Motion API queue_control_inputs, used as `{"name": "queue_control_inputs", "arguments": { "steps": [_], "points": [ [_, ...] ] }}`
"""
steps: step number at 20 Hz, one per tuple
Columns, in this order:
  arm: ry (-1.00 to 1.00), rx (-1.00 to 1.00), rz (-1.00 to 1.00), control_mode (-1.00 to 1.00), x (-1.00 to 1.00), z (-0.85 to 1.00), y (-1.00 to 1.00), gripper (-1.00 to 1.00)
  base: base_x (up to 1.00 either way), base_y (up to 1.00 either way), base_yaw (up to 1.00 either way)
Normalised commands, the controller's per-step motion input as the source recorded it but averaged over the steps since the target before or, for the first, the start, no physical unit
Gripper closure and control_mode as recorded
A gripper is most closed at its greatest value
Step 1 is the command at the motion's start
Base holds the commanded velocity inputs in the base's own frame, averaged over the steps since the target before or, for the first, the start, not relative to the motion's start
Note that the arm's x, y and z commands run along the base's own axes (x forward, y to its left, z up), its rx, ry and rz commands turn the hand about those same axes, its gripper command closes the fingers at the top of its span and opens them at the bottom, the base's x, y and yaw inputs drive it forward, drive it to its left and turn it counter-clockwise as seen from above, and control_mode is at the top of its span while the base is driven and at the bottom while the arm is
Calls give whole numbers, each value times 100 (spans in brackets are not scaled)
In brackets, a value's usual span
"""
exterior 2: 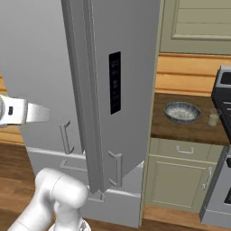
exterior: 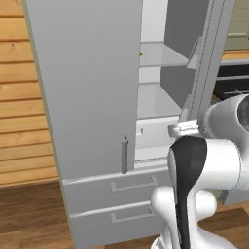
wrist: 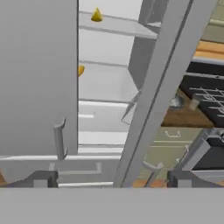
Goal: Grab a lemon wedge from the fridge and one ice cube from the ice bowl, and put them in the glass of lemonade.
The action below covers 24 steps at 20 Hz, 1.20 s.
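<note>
The fridge [exterior: 92, 97] stands in front of me with its left door shut and its right door [exterior 2: 122, 90] swung open. In the hand view a tiny bright yellow lemon wedge [wrist: 96, 16] sits on an upper white shelf. My gripper [wrist: 112, 180] is open, with nothing between its fingers, out in front of the fridge and well short of the shelves. From the right base view the gripper [exterior 2: 45, 113] shows at the left, pointing at the fridge. The ice bowl [exterior 2: 182, 112] and the glass of lemonade [exterior 2: 213, 118] stand on the wooden counter to the right.
A second yellow-orange piece [wrist: 81, 70] peeks past the shut left door, one shelf lower. The open door's edge [wrist: 148, 96] stands between the fridge interior and the counter [exterior 2: 189, 128]. A dark stove [exterior 2: 223, 90] lies at the far right. Two drawers [exterior: 131, 185] sit below the doors.
</note>
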Motion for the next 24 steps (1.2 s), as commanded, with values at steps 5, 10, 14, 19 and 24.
{"name": "queue_control_inputs", "arguments": {
  "steps": [5,10,14,19,24],
  "points": [
    [42,-36,-21,-100,100,-1,13,-100,0,0,0],
    [39,-35,-14,-100,99,-44,0,-100,0,0,0],
    [29,-34,-12,-100,84,-36,0,-100,0,0,0],
    [5,-22,-8,-100,26,-8,-28,-100,0,0,0],
    [-2,-9,0,-100,0,-25,-70,-100,0,0,0]
  ]
}}
